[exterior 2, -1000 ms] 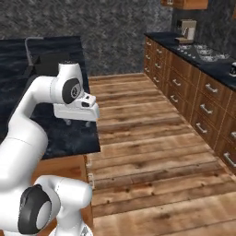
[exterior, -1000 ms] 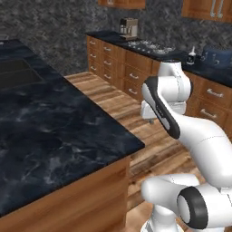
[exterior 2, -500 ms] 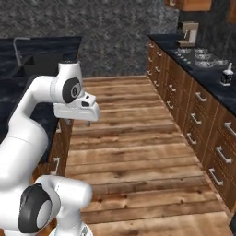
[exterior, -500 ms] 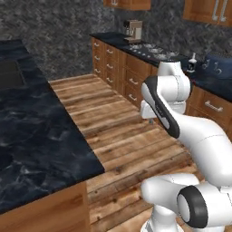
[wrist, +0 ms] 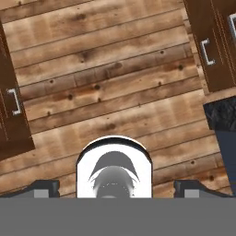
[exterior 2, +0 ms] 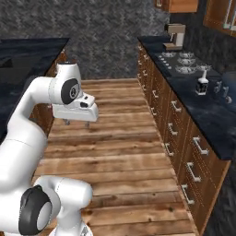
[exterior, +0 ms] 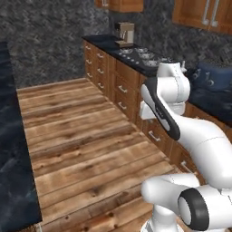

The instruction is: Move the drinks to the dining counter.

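Wooden floor planks ran between the two runs of cabinetry, and we had the arm tucked in over the middle of that aisle. Our fingers (exterior 2: 76,122) hung below the hand, pointing down at bare floor, spread wide with nothing between them.

Off to our right stood the black marble desk (exterior 2: 209,117) with its wooden drawers and stove (exterior 2: 184,62). On it, just past the burners, stood the squat white bottle (exterior 2: 201,86) with its white cap, upright, and a little beyond it two slimmer shapes (exterior 2: 223,91) that we took for the other drinks, too small to tell apart. A blue toaster (exterior: 213,81) sat near them.

The dining counter (exterior 2: 27,57) lay on our left. We judged the bottles well apart from the fingers, to the right and higher, so the coming reach had to go rightward and up over the desk edge.
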Motion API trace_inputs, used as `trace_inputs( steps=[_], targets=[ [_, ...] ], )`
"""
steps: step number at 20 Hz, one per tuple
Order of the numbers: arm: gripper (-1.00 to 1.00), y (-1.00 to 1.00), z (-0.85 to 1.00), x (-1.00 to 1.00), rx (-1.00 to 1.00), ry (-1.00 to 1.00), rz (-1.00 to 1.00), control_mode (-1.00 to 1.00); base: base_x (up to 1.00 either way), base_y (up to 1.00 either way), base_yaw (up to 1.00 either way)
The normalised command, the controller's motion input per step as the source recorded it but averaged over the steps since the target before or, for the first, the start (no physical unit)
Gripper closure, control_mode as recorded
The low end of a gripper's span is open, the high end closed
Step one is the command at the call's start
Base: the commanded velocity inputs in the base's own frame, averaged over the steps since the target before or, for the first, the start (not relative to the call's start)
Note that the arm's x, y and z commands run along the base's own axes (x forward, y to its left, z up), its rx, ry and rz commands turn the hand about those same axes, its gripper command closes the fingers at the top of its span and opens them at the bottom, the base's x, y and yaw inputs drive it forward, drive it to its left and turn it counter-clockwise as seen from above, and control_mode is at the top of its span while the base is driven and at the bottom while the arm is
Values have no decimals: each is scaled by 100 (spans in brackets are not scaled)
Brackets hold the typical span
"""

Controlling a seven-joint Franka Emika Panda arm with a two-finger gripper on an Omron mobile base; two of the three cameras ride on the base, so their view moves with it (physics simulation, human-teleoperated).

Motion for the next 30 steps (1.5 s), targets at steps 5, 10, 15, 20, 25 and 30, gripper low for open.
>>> trace_inputs(
  steps=[5,10,15,20,25,30],
  targets=[
    [-100,0,0,0,0,0,0,100,56,-67,-15],
    [-100,0,0,0,0,0,0,100,40,13,-48],
    [-100,0,0,0,0,0,0,100,11,74,-70],
    [-100,0,0,0,0,0,0,100,61,20,-53],
    [-100,0,0,0,0,0,0,100,75,10,-44],
    [-100,0,0,0,0,0,0,100,83,48,-40]
  ],
)
